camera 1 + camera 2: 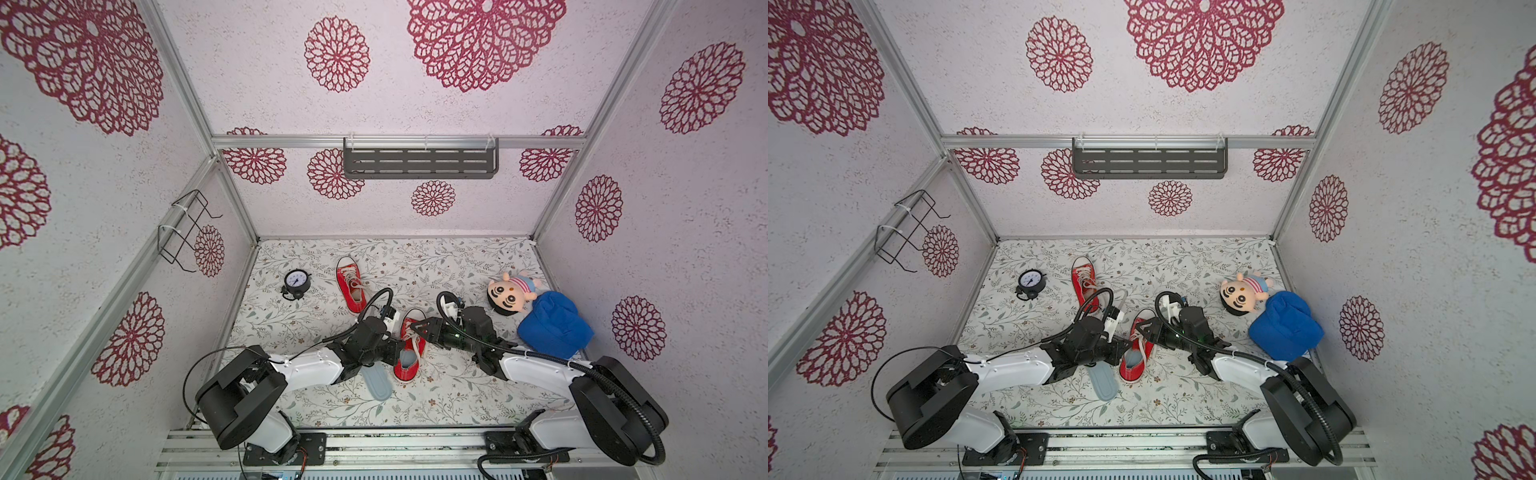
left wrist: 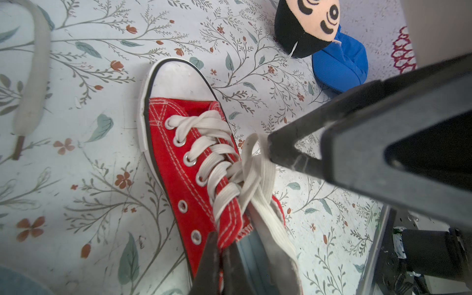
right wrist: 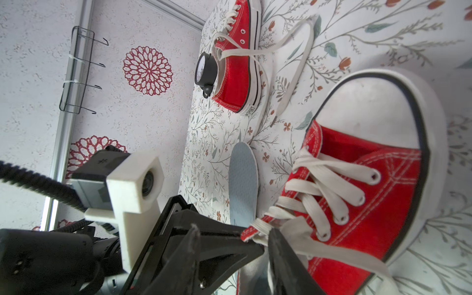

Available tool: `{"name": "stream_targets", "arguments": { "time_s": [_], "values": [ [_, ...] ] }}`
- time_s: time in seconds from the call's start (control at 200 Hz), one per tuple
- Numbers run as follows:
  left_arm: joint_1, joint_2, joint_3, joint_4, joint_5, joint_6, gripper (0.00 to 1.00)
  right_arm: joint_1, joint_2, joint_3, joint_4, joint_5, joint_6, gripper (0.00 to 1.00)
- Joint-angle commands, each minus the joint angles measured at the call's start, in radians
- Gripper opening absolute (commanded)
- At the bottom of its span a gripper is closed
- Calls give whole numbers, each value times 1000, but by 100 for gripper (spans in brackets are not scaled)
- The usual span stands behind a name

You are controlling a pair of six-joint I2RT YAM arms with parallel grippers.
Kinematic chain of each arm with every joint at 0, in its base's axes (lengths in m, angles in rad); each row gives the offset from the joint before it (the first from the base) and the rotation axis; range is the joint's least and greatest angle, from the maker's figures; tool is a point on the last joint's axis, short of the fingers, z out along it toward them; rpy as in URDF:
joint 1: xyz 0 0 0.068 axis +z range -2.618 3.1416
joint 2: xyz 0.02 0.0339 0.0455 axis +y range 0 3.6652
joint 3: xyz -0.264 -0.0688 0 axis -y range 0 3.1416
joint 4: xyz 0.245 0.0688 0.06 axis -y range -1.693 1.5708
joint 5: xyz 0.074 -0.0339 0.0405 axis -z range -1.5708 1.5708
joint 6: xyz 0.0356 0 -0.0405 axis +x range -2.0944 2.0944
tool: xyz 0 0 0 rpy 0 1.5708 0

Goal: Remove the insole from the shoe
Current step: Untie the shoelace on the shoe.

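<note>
I count two red canvas low-top sneakers with white laces and white rubber toe caps. The near sneaker (image 1: 409, 349) stands between my two grippers, and the far sneaker (image 1: 351, 286) stands well apart from it, towards the back of the floral-print table (image 1: 457, 395). Its black heel strip (image 3: 251, 108) reads "SPORT"; I can read no other writing. There are two insoles. One grey-blue foam insole (image 1: 378, 384) lies flat on the table just beside the near sneaker's heel, partly under my left arm. A second insole (image 1: 409, 358) of the same colour shows inside that sneaker's opening. My left gripper (image 2: 222, 263) is closed, pinching the red canvas edge by the lower eyelets of the near sneaker. My right gripper (image 3: 233, 229) has its jaws partly apart, with the red tongue tip and a loop of lace between them. One finger touches the lace, and I cannot tell whether anything is truly pinched. Elsewhere there is one round black alarm clock (image 1: 296, 282) beside the far sneaker and one plush doll (image 1: 509, 293) in a striped shirt, with a blue cloth cap beside it. One black wire rack (image 1: 183, 230) and one dark slotted shelf (image 1: 419, 164) hang on the walls.
</note>
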Motion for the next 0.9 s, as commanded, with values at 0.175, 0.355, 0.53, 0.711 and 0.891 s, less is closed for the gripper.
{"name": "stream_targets", "arguments": {
  "time_s": [0.175,0.355,0.53,0.711,0.891],
  "values": [
    [-14,-12,19,48,12,1,0,3,-42,-30,5,44,1,46],
    [-13,-6,23,46,16,3,0,3,-66,-43,-52,70,-13,46],
    [-13,-8,23,45,15,3,0,3,-51,-52,-38,57,2,46],
    [-14,-7,26,45,18,5,0,4,-33,-56,28,33,23,46],
    [-15,-3,30,44,21,8,0,8,13,-55,145,2,62,46]
  ]
}}
